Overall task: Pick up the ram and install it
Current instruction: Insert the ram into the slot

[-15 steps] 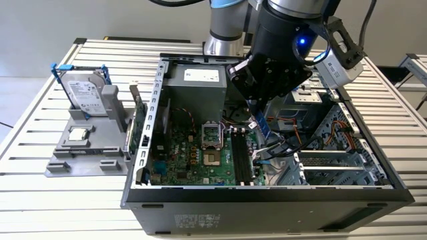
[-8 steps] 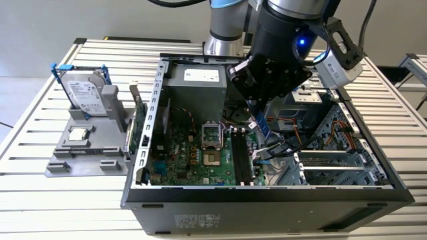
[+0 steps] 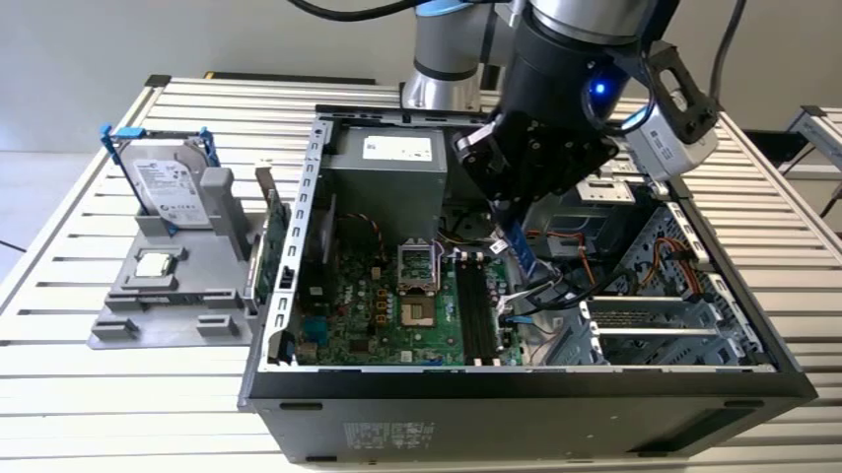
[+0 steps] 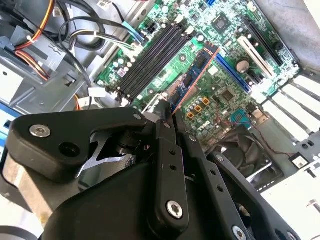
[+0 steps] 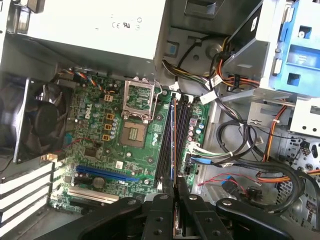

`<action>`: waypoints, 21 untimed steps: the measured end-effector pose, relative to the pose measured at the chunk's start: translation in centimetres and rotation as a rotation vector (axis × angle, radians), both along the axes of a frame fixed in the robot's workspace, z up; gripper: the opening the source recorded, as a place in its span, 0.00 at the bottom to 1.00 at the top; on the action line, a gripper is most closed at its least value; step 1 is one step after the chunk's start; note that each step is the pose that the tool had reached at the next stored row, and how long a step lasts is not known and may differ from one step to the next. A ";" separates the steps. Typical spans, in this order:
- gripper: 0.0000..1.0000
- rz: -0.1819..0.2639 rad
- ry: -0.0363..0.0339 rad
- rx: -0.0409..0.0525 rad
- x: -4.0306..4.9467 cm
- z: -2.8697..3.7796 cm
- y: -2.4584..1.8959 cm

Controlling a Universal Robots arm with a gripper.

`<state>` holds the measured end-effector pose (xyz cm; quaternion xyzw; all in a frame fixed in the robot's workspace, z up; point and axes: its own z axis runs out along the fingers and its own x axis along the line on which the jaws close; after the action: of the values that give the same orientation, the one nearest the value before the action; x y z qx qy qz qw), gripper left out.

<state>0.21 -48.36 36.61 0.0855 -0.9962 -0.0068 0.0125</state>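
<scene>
The ram (image 4: 196, 75), a slim blue-green circuit stick, is clamped at one end between the fingers of my gripper (image 4: 167, 114), which is shut on it. In the exterior view the gripper (image 3: 504, 219) hangs inside the open computer case, and the ram (image 3: 520, 251) points down at a slant toward the cables to the right of the motherboard's black slots (image 3: 474, 310). The first wrist view shows the ram (image 5: 173, 145) edge-on, running along the slots (image 5: 162, 145) from the gripper (image 5: 175, 189). It appears to be held above the slots, not seated.
A grey fixture (image 3: 125, 325) at the exterior view's left carries a hard drive (image 3: 172, 187) in a blue frame and a small silver processor chip (image 3: 156, 263). Inside the case are the power supply (image 3: 388, 168), the CPU socket (image 3: 414, 281), loose cables (image 3: 566, 286) and a fan (image 5: 37, 122).
</scene>
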 end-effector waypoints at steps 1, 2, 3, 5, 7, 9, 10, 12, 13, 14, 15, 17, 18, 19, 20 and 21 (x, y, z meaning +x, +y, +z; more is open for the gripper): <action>0.00 0.000 0.0000 0.0000 0.07 -0.05 0.00; 0.00 -0.001 0.0000 0.0000 0.15 -0.10 0.00; 0.00 -0.001 0.0000 0.0000 0.23 -0.15 0.00; 0.00 -0.003 0.0000 0.0000 0.43 -0.26 0.00; 0.00 -0.006 -0.0001 0.0001 0.65 -0.38 0.00; 0.00 -0.012 0.0000 0.0000 0.86 -0.50 0.00; 0.00 -0.017 0.0000 0.0000 0.97 -0.57 0.00; 0.00 -0.026 0.0000 0.0001 1.15 -0.69 0.00; 0.00 -0.030 0.0000 0.0000 1.22 -0.75 0.00; 0.00 -0.035 0.0000 0.0000 1.27 -0.81 0.00; 0.00 -0.038 0.0000 0.0000 1.30 -0.88 0.00; 0.00 -0.043 0.0000 0.0000 1.31 -1.00 0.00; 0.00 -0.044 0.0000 0.0001 1.31 -1.05 0.00; 0.00 -0.045 0.0000 0.0000 1.32 -1.11 0.00; 0.00 -0.045 0.0000 0.0000 1.32 -1.18 0.00; 0.00 -0.046 0.0000 0.0000 1.32 -1.23 0.00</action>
<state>1.53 -48.36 35.38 0.0628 -0.9979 -0.0071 0.0124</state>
